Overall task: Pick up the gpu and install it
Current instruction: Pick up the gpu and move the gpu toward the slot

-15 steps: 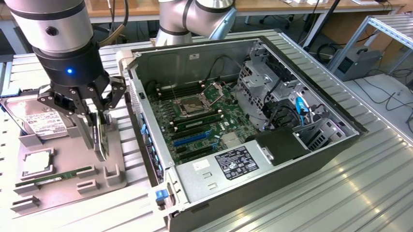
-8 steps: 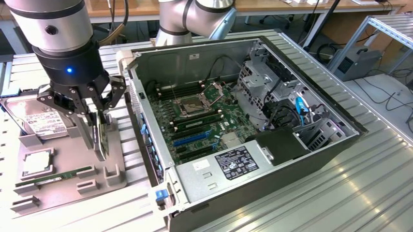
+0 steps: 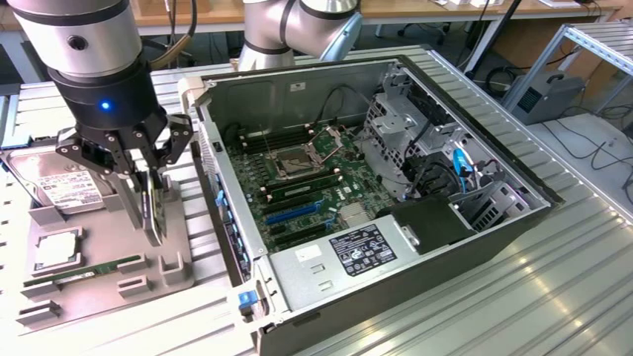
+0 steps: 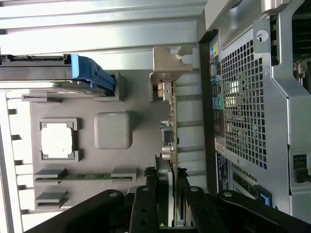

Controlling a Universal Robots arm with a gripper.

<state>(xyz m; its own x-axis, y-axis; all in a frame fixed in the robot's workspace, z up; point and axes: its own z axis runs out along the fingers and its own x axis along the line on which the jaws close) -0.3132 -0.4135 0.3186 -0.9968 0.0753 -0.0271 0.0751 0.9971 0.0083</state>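
The gpu (image 3: 150, 211) stands on edge, a thin dark card over the grey parts tray (image 3: 104, 245) at the exterior view's left. My gripper (image 3: 138, 176) comes down on it from above, with a finger on each face of the card, shut on it. In the wrist view the gpu (image 4: 171, 131) appears edge-on with its silver bracket (image 4: 167, 63) at the far end, and my gripper (image 4: 172, 191) clamps its near end. I cannot tell whether the card's lower edge still touches the tray.
On the tray lie a hard drive (image 3: 59, 185), a CPU (image 3: 55, 248) and a RAM stick (image 3: 84, 273). The open computer case (image 3: 475, 222) lies at the exterior view's right, motherboard (image 3: 307, 200) exposed. Its rear panel (image 4: 243, 107) is close beside the card.
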